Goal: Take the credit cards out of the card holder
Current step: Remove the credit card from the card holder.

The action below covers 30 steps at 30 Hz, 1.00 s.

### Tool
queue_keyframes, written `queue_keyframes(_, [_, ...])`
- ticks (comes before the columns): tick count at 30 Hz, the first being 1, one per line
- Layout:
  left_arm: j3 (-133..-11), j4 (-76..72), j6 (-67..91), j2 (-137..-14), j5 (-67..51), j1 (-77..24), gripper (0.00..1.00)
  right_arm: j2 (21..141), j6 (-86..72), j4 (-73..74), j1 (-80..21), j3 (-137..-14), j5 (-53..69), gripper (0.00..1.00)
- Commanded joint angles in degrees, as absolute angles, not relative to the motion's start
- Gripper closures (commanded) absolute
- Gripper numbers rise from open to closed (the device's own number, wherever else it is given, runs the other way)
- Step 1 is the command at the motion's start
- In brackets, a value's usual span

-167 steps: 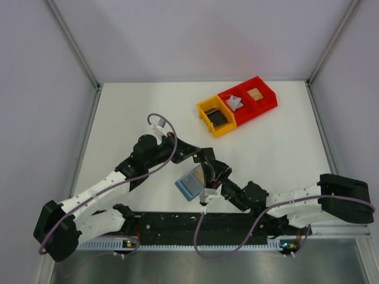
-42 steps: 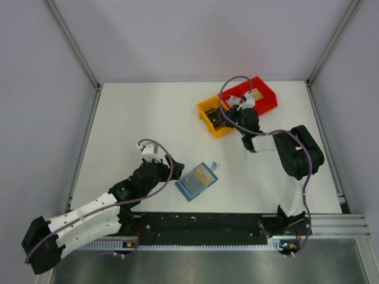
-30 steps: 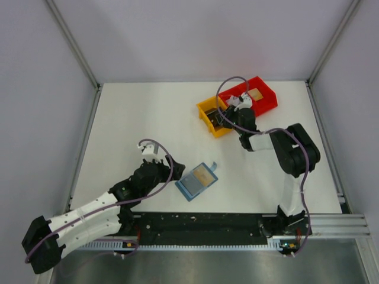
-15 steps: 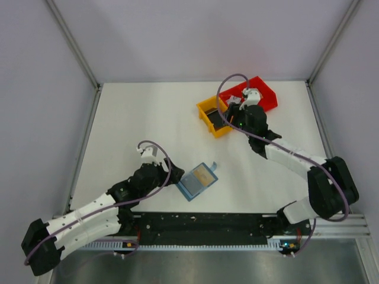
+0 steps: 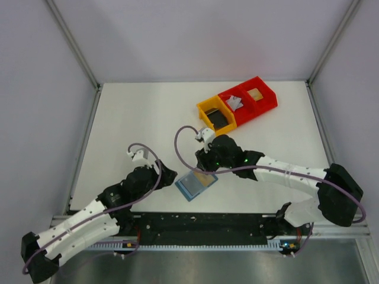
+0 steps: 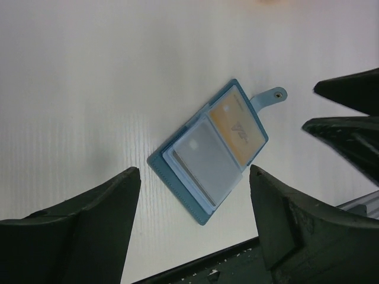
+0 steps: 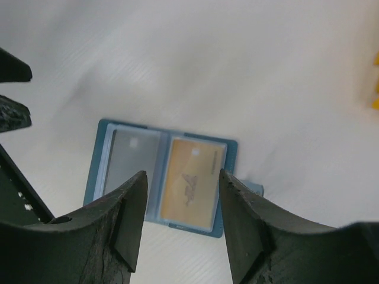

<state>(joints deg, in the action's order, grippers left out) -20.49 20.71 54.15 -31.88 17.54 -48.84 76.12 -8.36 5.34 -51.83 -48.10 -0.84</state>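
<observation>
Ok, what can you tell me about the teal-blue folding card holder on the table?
The teal-blue folding card holder lies open and flat on the white table, skewed to its edges, toward the near side. Under shiny clear plastic it shows a tan-yellow card on the side with the small snap tab and a pale grey card on the other. Only the table appears to touch it; the right gripper hangs open above.

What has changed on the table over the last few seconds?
The right pincer swung from the red and yellow bins back toward the near edge and now hovers open over the card holder. The left pincer backed off slightly, open. The card holder lies open where it was; the bins are unmoved.
</observation>
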Motion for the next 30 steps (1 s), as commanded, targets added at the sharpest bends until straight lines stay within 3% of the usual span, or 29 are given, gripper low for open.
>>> queue_keyframes(1, [-20.92, 21.53, 55.46, -29.10, 18.02, -48.87, 0.25, 81.02, -7.38, 8.79, -55.19, -50.26, -0.26, 0.50])
queue_keyframes(14, [-22.24, 31.37, 60.03, -22.33, 27.94, -48.78, 0.26, 94.74, -4.22, 12.56, -67.93, -58.79, -4.03, 0.48])
queue_keyframes(30, [-21.62, 33.13, 60.21, -19.07, 30.32, -48.78, 0.26, 103.18, -3.34, 18.10, -69.35, -61.70, -10.81, 0.50])
